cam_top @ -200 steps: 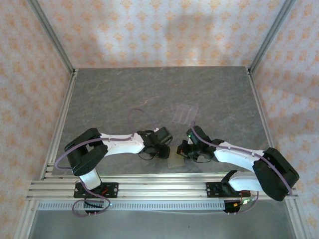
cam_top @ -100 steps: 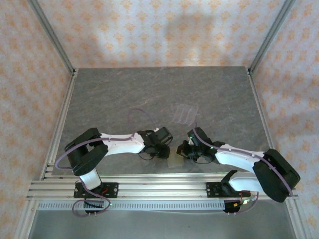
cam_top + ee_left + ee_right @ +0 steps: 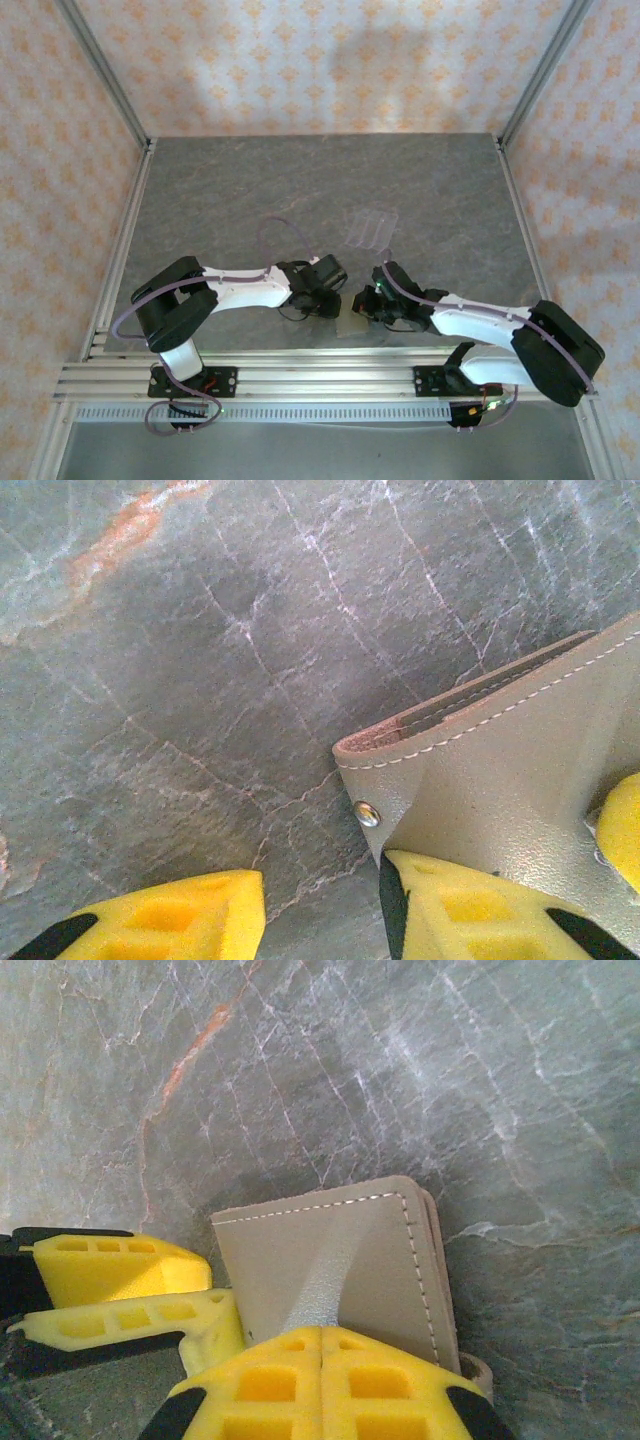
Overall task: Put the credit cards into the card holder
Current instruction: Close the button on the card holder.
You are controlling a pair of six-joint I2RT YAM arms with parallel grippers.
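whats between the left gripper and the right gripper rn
The tan card holder lies there on the stone table, clearest in the top view.

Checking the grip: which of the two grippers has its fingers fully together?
The right gripper: its yellow fingers meet with no gap, at the card holder. The left gripper has its fingers apart.

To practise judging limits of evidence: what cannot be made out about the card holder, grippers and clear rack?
Card holder inside: right wrist view, its tan cover hides any cards.
Card holder right part: left wrist view, cut by the frame edge.
Right gripper: right wrist view, shut jaws hide whether anything is pinched.
Clear rack: top view, too small to read its slots.
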